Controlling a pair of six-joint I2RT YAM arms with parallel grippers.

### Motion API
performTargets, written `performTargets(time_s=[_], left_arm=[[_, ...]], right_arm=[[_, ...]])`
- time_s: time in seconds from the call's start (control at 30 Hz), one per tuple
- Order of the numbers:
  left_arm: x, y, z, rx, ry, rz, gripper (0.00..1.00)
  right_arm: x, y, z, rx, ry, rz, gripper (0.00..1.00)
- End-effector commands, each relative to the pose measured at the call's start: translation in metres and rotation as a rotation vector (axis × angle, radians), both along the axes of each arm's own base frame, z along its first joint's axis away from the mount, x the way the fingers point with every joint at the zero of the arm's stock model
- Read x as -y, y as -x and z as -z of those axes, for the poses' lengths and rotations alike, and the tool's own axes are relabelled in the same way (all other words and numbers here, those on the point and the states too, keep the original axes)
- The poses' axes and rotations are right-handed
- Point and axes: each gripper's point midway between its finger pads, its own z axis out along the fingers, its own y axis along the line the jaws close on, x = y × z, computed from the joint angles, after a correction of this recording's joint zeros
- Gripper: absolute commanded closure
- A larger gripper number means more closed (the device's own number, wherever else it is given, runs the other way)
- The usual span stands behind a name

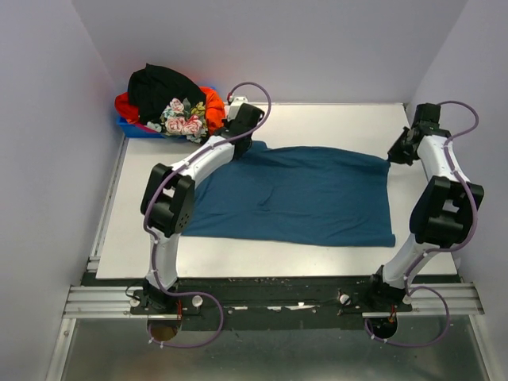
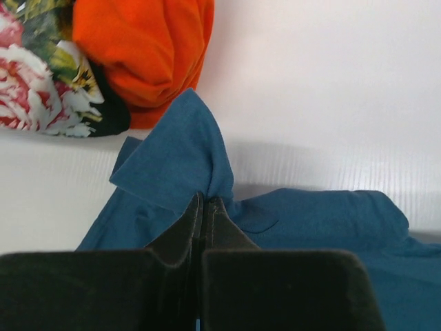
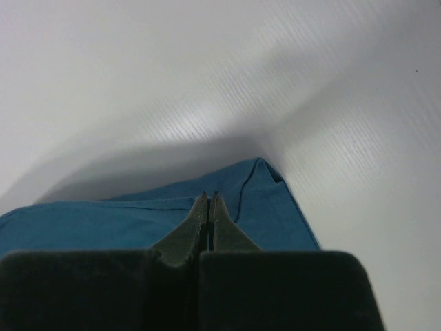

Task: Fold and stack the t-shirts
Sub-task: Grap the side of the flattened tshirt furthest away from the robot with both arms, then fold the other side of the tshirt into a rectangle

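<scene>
The teal-blue t-shirt lies spread across the middle of the white table. My left gripper is shut on its far left corner, which stands up past the fingertips in the left wrist view. My right gripper is shut on the far right corner of the shirt. A black t-shirt, an orange-red one and a flowered one are heaped at the far left; the orange one and the flowered one show in the left wrist view.
The heap sits in a small blue bin at the table's far left corner. Grey walls close in on the left, back and right. The white table shows bare behind the shirt.
</scene>
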Motion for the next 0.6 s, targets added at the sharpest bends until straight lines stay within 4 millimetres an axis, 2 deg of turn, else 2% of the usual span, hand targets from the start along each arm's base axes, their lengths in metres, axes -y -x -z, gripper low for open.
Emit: performTargets(time_s=[0.0, 0.27, 0.4, 0.57], left_arm=[[-0.014, 0.021, -0.029, 0.053, -0.028, -0.043, 1.0], [-0.021, 0.053, -0.025, 0.035, -0.083, -0.057, 1.0], [-0.022, 0.07, -0.012, 0.002, -0.097, -0.059, 1.0], [-0.027, 0.087, 0.002, -0.026, -0.125, -0.078, 1.0]], right_arm=[[0.007, 0.014, -0.007, 0.013, 0.008, 0.058, 0.99], [0.007, 0.03, -0.011, 0.031, 0.013, 0.09, 0.99], [0.01, 0.04, -0.011, 0.033, 0.028, 0.117, 0.99], [0.01, 0.051, -0.001, 0.017, 0.024, 0.16, 0.99]])
